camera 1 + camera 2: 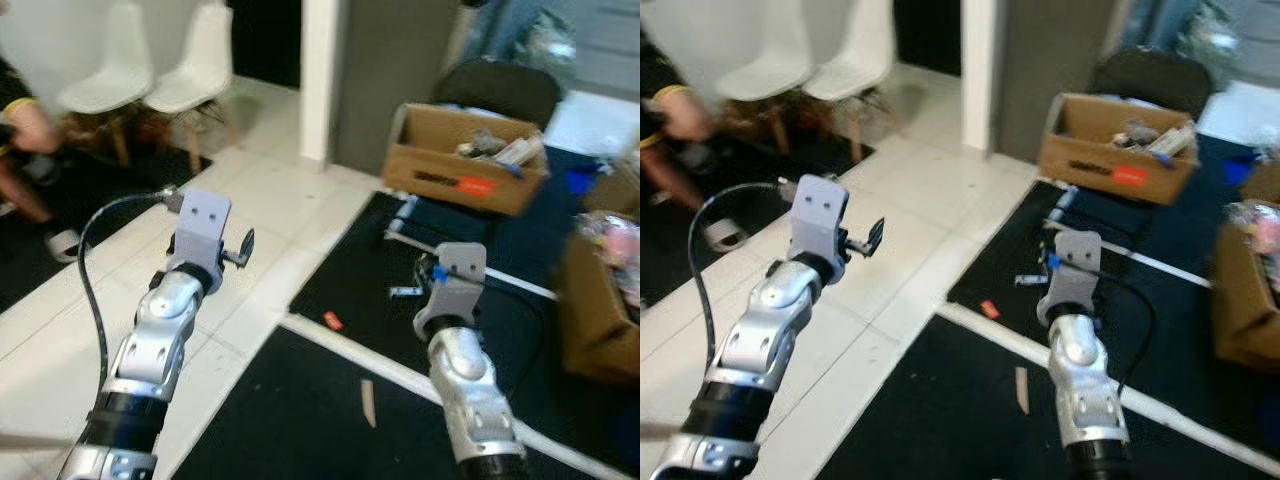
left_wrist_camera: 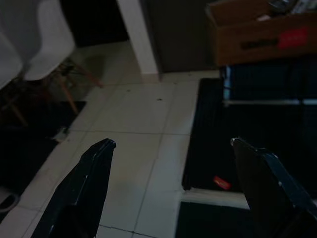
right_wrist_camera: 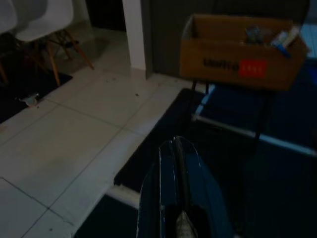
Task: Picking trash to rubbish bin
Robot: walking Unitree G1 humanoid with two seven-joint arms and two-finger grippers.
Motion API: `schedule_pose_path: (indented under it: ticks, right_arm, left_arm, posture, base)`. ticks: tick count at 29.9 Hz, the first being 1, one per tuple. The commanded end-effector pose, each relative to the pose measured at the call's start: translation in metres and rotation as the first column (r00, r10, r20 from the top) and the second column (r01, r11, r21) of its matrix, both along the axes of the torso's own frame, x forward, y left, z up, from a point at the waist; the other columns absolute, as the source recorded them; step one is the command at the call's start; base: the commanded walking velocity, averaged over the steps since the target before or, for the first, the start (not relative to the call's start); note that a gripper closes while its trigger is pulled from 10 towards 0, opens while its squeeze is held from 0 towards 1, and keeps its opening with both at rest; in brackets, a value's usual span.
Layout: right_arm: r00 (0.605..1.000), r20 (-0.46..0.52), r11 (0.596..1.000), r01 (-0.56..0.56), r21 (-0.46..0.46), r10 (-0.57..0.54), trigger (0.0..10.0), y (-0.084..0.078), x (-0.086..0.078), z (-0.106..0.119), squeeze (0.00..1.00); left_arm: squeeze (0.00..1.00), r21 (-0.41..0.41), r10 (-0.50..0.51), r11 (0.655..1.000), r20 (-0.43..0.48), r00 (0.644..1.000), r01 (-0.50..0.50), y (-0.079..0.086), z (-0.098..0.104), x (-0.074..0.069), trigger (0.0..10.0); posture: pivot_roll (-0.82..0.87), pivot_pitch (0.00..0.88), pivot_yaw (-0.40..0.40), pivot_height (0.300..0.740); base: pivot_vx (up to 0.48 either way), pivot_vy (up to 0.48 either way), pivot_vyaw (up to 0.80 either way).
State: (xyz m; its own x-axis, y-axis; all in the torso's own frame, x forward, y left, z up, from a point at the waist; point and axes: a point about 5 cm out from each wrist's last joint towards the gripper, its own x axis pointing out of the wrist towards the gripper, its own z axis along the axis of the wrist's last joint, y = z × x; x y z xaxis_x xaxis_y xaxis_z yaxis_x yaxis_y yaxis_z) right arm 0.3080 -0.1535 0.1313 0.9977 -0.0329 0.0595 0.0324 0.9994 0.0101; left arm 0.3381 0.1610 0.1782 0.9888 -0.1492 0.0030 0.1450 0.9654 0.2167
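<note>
White tile floor, black mats, white chairs.

Chairs far left, box right

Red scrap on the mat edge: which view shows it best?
Left eye view: the red scrap lies bright and unobstructed on the black mat. The right eye view shows it much the same. Left wrist view has it dim, between the open left pincer fingers.

Head views bright, softly blurred; both wrist views very dim.
</note>
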Motion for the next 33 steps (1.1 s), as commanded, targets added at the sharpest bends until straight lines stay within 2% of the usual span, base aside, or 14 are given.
schedule_pose_path:
  ticks: [1, 9, 16, 20, 25, 29, 33]
  right_arm:
    - [1.0, -0.021, 1.0, 0.012, 0.003, -0.012, 10.0, -0.003, -0.002, -0.006, 0.0]
    - [0.999, -0.024, 1.0, 0.028, 0.004, -0.027, 10.0, -0.004, -0.002, -0.008, 0.0]
    - [0.996, -0.037, 0.997, 0.078, 0.014, -0.077, 10.0, -0.013, -0.002, -0.015, 0.0]
    - [0.99, -0.052, 0.991, 0.13, -0.015, -0.131, 10.0, -0.024, -0.005, -0.024, 0.0]
    - [0.985, -0.069, 0.987, 0.158, -0.021, -0.159, 10.0, -0.032, -0.007, -0.029, 0.0]
    - [0.981, -0.082, 0.985, 0.173, -0.024, -0.174, 10.0, -0.036, -0.007, -0.033, 0.0]
    - [0.974, -0.12, 0.981, 0.194, 0.018, -0.191, 10.0, -0.038, -0.007, -0.04, 0.0]
  left_arm:
    - [0.0, -0.01, 0.02, 1.0, -0.027, 0.999, -0.02, 0.005, -0.005, 0.001, 10.0]
    - [0.0, -0.016, 0.051, 0.999, -0.008, 0.999, -0.051, 0.008, -0.002, 0.001, 10.0]
    - [0.0, -0.1, 0.077, 0.992, -0.024, 0.997, -0.079, 0.017, -0.013, -0.003, 10.0]
    - [0.0, -0.135, 0.122, 0.983, -0.02, 0.992, -0.124, 0.025, -0.023, -0.009, 10.0]
    - [0.0, -0.115, 0.156, 0.981, -0.04, 0.987, -0.159, 0.033, -0.029, -0.011, 10.0]
    - [0.0, -0.137, 0.159, 0.977, -0.055, 0.986, -0.165, 0.036, -0.032, -0.013, 10.0]
    - [0.0, -0.131, 0.144, 0.98, -0.072, 0.987, -0.152, 0.033, -0.034, -0.013, 10.0]
  posture:
    - [0.01, 0.107, 0.066, 0.74]
    - [0.01, 0.112, 0.065, 0.74]
    - [0.01, 0.114, 0.064, 0.74]
    - [0.01, 0.116, 0.06, 0.74]
    - [0.01, 0.121, 0.055, 0.74]
    - [0.02, 0.124, 0.057, 0.74]
    - [0.02, 0.127, 0.054, 0.74]
  base:
    - [0.0, 0.0, -0.8]
    - [0.0, 0.0, -0.8]
    - [0.0, 0.0, -0.8]
    - [0.0, 0.0, -0.8]
    - [0.0, 0.0, -0.8]
    - [0.0, 0.0, -0.8]
    - [0.0, 0.0, -0.8]
